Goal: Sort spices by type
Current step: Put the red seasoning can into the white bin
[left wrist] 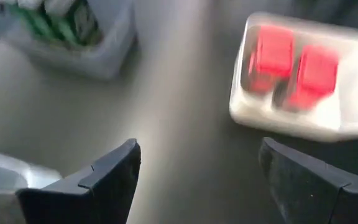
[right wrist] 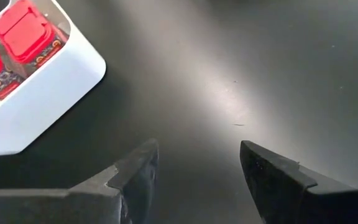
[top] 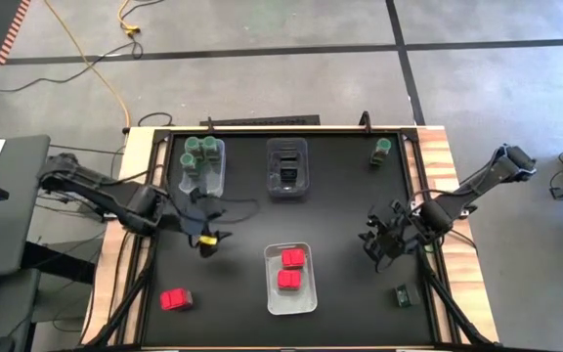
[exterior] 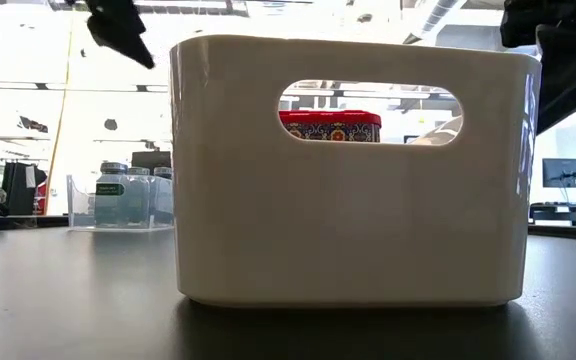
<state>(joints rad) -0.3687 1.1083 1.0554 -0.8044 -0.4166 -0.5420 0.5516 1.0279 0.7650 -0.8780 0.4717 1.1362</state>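
Spices lie sorted and loose on the black table. Green-lidded jars [top: 202, 152] stand in a clear bin [top: 219, 178] at the far left. Dark boxes [top: 287, 176] sit in the far middle bin. Two red packets [top: 290, 269] lie in the near middle bin [top: 273, 298]. Resting loose on the tabletop are a red packet [top: 175, 299], a jar [top: 380, 150] and a dark box [top: 402, 294]. My left gripper [left wrist: 197, 155] hovers open between the jar bin and the packet bin [left wrist: 291, 121]. My right gripper [right wrist: 197, 152] hovers open over bare table, right of the packet bin [right wrist: 36, 93].
The table's wooden frame [top: 448, 196] runs along both sides. In the low view the near bin [exterior: 353, 200] fills the middle, a red packet [exterior: 330, 125] showing through its handle hole, and the jar bin [exterior: 128, 200] stands behind on the left. Bare tabletop [top: 340, 225] lies between the arms.
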